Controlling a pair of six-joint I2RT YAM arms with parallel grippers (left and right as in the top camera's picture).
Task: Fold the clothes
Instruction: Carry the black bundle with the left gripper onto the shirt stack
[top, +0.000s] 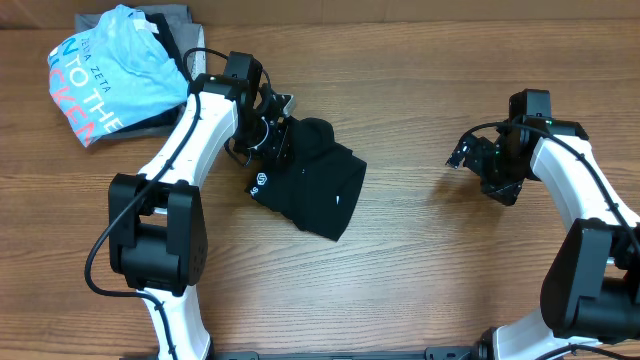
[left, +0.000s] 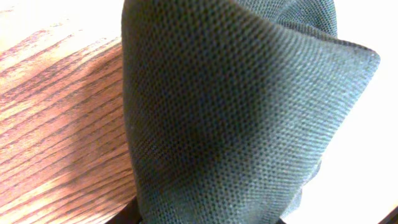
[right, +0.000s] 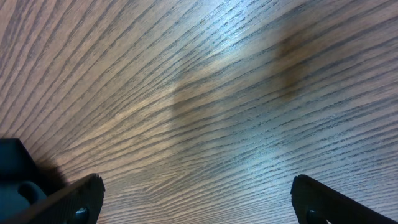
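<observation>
black T-shirt lies folded, long axis roughly 11-to-5. my left gripper is at its 11 o'clock corner, jaws closing on it. my right gripper gapes wide, empty, shirt well apart at its 9 o'clock; left is nearer

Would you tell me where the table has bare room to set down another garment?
The widest bare wood lies between the black T-shirt and the right arm; the front strip below the shirt is also free. The far left corner is crowded by the light blue tee, grey garments and the left arm.
</observation>
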